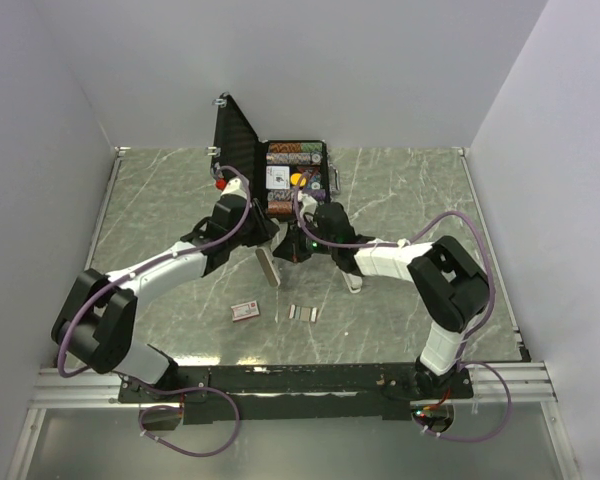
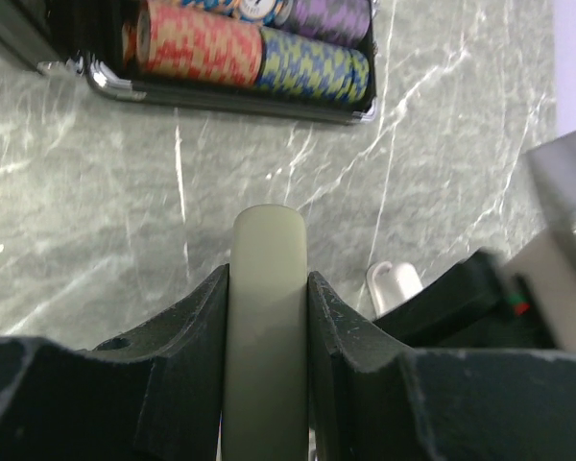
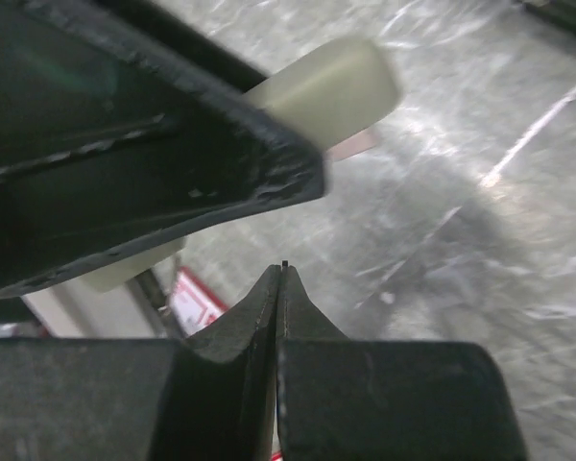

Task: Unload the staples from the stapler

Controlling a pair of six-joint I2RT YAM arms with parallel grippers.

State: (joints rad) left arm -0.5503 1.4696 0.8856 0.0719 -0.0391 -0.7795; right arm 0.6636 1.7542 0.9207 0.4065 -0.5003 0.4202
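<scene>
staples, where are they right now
In the top view the staples lie on the table, just right of the small red-and-white box and nearer the arm bases than the stapler.

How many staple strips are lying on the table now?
2: one staple strip next to the red-and-white box, another just beyond it. More may be hidden in the stapler.

The left arm (image 1: 170, 265) and right arm (image 1: 390, 260) both reach forward and inward, elbows bent outward, wrists nearly meeting; the left gripper (image 2: 267, 283) is partly spread, its fingers (image 2: 197, 317) clamped against both sides of the stapler (image 2: 266, 235); the right gripper (image 3: 280, 279) has its jaws pressed fully together, just beside the left.
</scene>
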